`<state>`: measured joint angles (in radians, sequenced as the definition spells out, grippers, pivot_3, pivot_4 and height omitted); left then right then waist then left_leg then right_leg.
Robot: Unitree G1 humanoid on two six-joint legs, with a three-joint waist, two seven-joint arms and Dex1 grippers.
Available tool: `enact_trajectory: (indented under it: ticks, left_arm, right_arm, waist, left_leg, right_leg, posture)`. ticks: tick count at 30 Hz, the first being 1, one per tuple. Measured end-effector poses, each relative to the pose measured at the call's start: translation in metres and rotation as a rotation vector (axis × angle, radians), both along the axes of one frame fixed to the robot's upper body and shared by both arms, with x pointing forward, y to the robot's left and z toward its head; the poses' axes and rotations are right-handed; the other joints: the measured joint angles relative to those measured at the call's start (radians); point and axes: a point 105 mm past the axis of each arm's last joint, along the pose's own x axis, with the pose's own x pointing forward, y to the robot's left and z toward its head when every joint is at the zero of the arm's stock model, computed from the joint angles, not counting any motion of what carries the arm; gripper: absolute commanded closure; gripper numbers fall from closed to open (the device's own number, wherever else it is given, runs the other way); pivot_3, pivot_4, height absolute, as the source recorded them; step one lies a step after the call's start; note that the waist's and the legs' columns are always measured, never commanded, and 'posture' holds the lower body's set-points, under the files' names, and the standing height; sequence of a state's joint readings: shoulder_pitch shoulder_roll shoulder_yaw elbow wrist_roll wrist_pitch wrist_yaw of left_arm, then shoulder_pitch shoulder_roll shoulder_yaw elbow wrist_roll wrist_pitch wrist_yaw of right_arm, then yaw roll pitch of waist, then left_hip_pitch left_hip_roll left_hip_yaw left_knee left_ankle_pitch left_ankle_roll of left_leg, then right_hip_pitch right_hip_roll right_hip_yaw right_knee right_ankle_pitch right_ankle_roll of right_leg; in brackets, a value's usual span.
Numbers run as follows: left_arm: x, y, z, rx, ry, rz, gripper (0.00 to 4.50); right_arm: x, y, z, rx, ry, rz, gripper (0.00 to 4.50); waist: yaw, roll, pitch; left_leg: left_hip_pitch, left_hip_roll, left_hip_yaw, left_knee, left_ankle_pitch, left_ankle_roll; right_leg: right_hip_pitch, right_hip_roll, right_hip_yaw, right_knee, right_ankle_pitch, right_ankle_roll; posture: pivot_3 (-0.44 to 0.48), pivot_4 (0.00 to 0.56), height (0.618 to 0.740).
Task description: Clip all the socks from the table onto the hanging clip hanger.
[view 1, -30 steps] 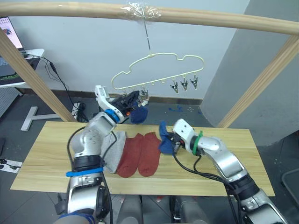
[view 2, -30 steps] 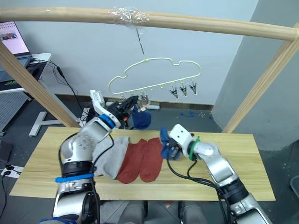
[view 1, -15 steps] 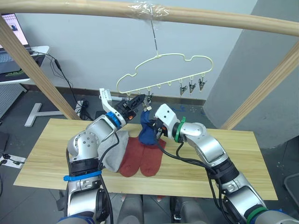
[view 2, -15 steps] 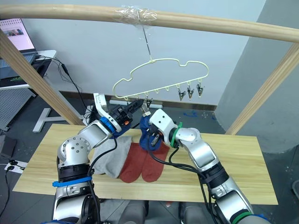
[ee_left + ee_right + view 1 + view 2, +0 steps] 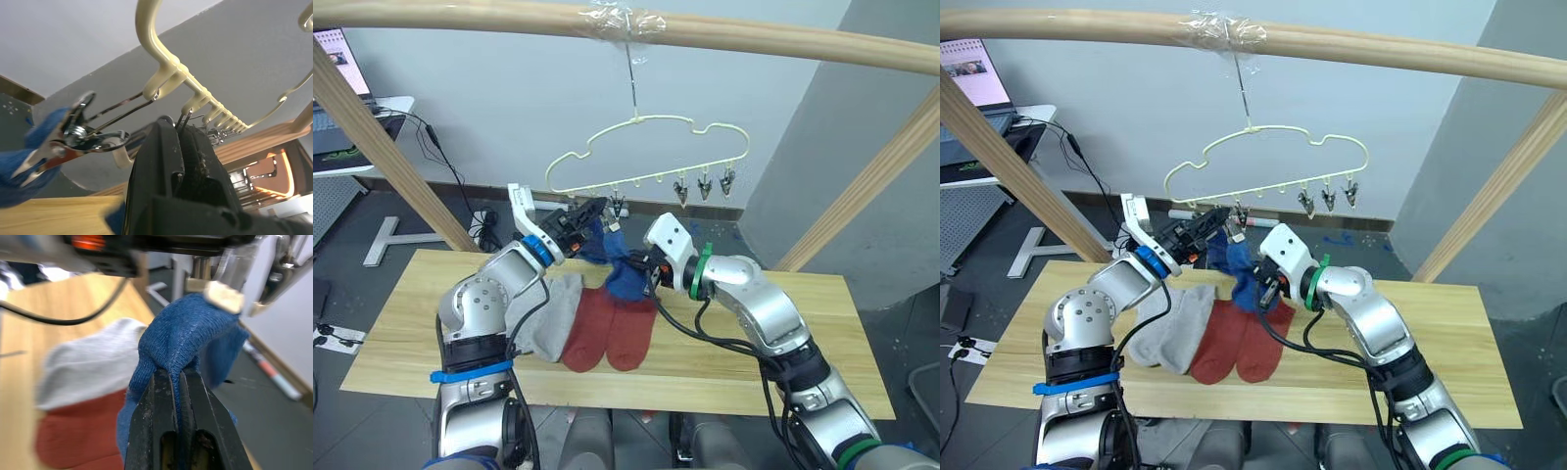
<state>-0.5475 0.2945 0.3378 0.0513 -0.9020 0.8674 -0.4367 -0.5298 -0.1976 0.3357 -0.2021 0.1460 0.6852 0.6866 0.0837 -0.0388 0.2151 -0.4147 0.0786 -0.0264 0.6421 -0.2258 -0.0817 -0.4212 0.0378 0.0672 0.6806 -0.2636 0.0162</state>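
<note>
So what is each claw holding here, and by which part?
Right claw pinches a fold of a blue sock. Left claw squeezes a metal clip on the clip hanger.

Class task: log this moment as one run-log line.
right gripper: shut on blue sock | left gripper: shut on clip | clip hanger: hanging

wall (image 5: 509,98): pale grey | floor (image 5: 352,294): dark | laptop (image 5: 331,49): far left | cables (image 5: 450,176)

A lab: laptop (image 5: 333,59), floor cables (image 5: 460,201), taped wooden frame pole (image 5: 626,24).
</note>
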Motion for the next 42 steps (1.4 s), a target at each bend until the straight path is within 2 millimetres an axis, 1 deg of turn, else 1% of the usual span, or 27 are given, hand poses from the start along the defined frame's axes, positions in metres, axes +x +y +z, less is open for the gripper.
enact_trajectory:
  ticks: [3, 6, 10, 14, 18, 25, 33, 42]
  left_arm:
    - [0.000, 0.000, 0.000, -0.003, 0.003, -0.016, 4.50]
    - [-0.001, -0.002, 0.000, -0.008, 0.008, -0.035, 4.50]
    - [-0.006, -0.014, -0.001, -0.052, 0.036, -0.094, 4.50]
    - [-0.011, -0.017, -0.001, -0.056, 0.049, -0.125, 4.50]
    - [-0.011, -0.015, -0.001, -0.044, 0.047, -0.120, 4.50]
    - [-0.011, -0.012, -0.001, -0.038, 0.044, -0.111, 4.50]
    - [-0.011, -0.008, 0.000, -0.026, 0.040, -0.104, 4.50]
    - [-0.011, -0.007, 0.001, -0.023, 0.040, -0.101, 4.50]
  right_arm:
    - [-0.005, 0.003, 0.001, 0.018, 0.030, 0.026, 4.49]
    - [-0.005, 0.004, 0.001, 0.026, 0.038, 0.026, 4.49]
    - [0.000, 0.003, 0.006, 0.038, 0.029, 0.000, 4.49]
    - [0.008, -0.001, 0.008, 0.043, 0.021, -0.035, 4.49]
    - [0.014, -0.006, 0.004, 0.033, 0.022, -0.066, 4.49]
    - [0.016, -0.013, 0.004, 0.014, 0.001, -0.076, 4.49]
    - [0.012, -0.020, -0.001, 0.000, 0.010, -0.079, 4.49]
    - [0.014, -0.026, 0.003, 0.006, 0.004, -0.098, 4.49]
  waist:
    - [-0.001, 0.000, 0.000]
    - [-0.001, 0.000, 0.000]
    - [-0.001, 0.000, 0.000]
    - [0.000, 0.000, 0.000]
    - [0.000, 0.000, 0.000]
    - [0.001, 0.000, 0.000]
    - [0.002, 0.000, 0.000]
    - [0.001, 0.000, 0.000]
  left_leg:
    - [0.000, 0.000, 0.000, 0.000, 0.000, 0.000]
    - [0.000, 0.000, 0.000, 0.001, 0.000, 0.000]
    - [-0.001, 0.000, 0.000, 0.001, 0.000, 0.000]
    - [-0.001, 0.000, 0.000, 0.000, 0.000, 0.000]
    - [-0.001, 0.000, 0.000, 0.000, 0.000, 0.000]
    - [-0.001, 0.000, 0.000, 0.000, 0.000, 0.000]
    - [-0.001, 0.000, 0.000, 0.000, 0.000, 0.000]
    - [-0.001, 0.000, 0.000, 0.000, 0.000, 0.000]
  right_leg:
    - [0.000, 0.000, 0.000, 0.000, 0.000, 0.001]
    - [0.000, 0.000, 0.000, 0.000, 0.000, 0.001]
    - [0.000, 0.000, 0.000, 0.000, 0.000, 0.000]
    - [0.000, 0.000, 0.000, 0.000, 0.000, 0.000]
    - [0.000, 0.000, 0.000, 0.000, 0.000, 0.000]
    - [0.000, 0.000, 0.000, 0.000, 0.000, 0.000]
    - [0.000, 0.000, 0.000, 0.000, 0.000, 0.000]
    - [0.000, 0.000, 0.000, 0.000, 0.000, 0.001]
  posture:
    - [0.299, 0.165, 0.740]
    - [0.295, 0.161, 0.740]
    - [0.290, 0.160, 0.740]
    - [0.290, 0.160, 0.740]
    - [0.296, 0.166, 0.740]
    - [0.302, 0.172, 0.740]
    - [0.300, 0.176, 0.740]
    - [0.292, 0.179, 0.740]
